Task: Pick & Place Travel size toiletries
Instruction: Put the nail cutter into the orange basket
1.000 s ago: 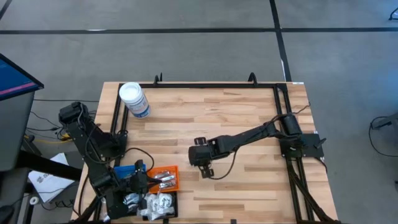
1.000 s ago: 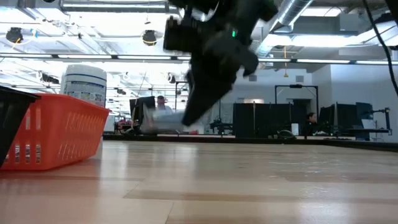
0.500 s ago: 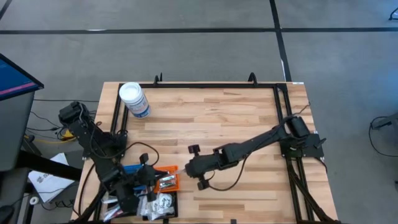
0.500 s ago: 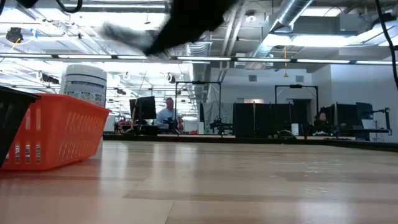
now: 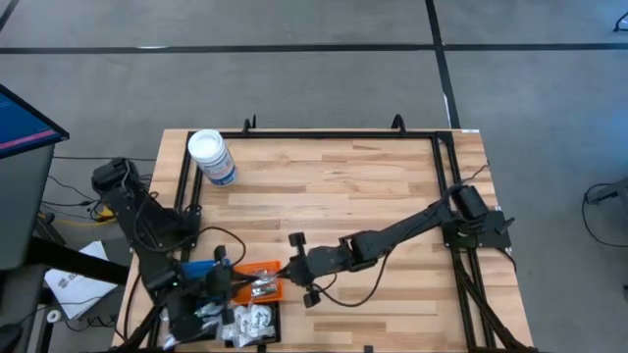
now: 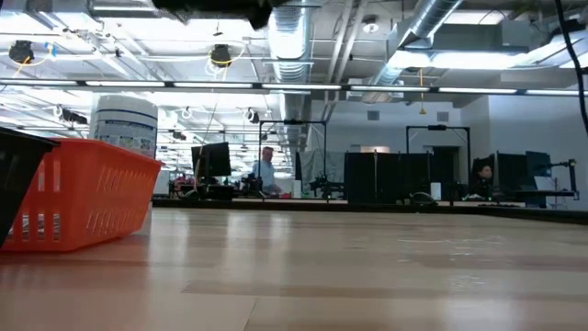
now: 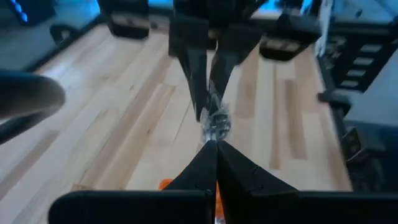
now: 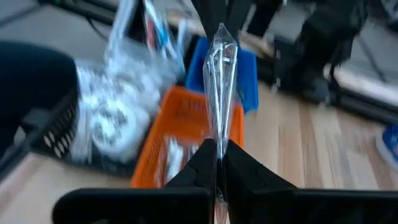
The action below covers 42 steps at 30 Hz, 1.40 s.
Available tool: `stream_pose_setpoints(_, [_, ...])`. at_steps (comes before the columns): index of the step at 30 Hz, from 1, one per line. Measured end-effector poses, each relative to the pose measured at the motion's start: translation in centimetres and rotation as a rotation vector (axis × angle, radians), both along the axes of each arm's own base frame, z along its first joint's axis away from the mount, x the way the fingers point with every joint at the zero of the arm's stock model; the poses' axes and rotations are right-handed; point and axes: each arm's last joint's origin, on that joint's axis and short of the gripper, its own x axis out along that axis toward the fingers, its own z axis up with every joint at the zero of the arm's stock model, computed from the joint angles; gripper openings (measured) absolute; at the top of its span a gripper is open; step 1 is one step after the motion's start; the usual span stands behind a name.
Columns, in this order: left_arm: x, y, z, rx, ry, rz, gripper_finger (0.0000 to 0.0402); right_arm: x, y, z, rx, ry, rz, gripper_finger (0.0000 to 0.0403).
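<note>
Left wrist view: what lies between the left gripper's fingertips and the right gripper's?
A clear-wrapped packet, pinched at one end by the left gripper and at the other by the right gripper; the right wrist view shows it too.

One clear-wrapped packet (image 8: 222,81) is pinched between the tips of the right gripper (image 8: 217,146) and the left gripper (image 7: 210,144), stretched thin between them above the orange tray (image 5: 263,284). Some silvery tubes (image 5: 261,283) lie inside this orange tray. More white packets in clear wrappers (image 5: 253,321) lie in a heap in the black tray (image 5: 271,329) just beside it.
</note>
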Motion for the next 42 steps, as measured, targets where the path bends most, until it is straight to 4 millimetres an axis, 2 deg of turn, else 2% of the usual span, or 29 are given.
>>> stream_pose_setpoints(5, [-2.6,-1.3,0.6,0.084,-0.144,-0.004,0.0000,-0.6,0.6,0.8,0.063,-0.180,0.039,0.0001])
stream_pose_setpoints(9, [-5.0,-2.5,1.0,0.126,-0.268,-0.020,0.0000,-1.8,0.2,1.4,0.110,-0.277,0.044,0.0001])
stream_pose_setpoints(11, [-5.7,-2.7,1.1,0.140,-0.307,-0.017,0.0001,-2.4,-0.3,1.5,0.138,-0.321,0.045,0.0001])
stream_pose_setpoints(13, [-5.7,-2.6,1.2,0.158,-0.347,0.012,0.0003,-2.8,-0.5,2.5,0.199,-0.432,0.077,0.0001])
stream_pose_setpoints(16, [-5.0,-2.1,1.1,0.183,-0.372,0.067,0.0012,-3.4,-0.5,3.6,0.294,-0.577,0.137,0.0001])
stream_pose_setpoints(22, [-2.4,-0.5,1.1,0.222,-0.363,0.185,0.0066,-3.6,-0.9,4.2,0.342,-0.666,0.151,0.0001])
stream_pose_setpoints(28, [0.5,0.0,3.3,0.284,-0.315,0.256,0.0143,-3.3,-1.9,4.8,0.341,-0.728,0.128,0.0001])
stream_pose_setpoints(32, [1.8,-1.0,5.2,0.344,-0.242,0.126,0.0175,-3.1,-2.2,4.6,0.335,-0.705,0.140,0.0005])
stream_pose_setpoints(36, [3.1,-2.0,7.5,0.267,-0.333,-0.196,0.0183,-3.2,-1.9,4.3,0.321,-0.677,0.152,0.0004])
stream_pose_setpoints(38, [3.3,-2.1,8.0,0.264,-0.394,-0.254,0.0180,-3.4,-1.4,4.4,0.312,-0.688,0.170,0.0004])
stream_pose_setpoints(42, [3.2,-2.0,7.7,0.290,-0.409,-0.267,0.0167,-3.9,0.0,4.4,0.286,-0.701,0.207,0.0005])
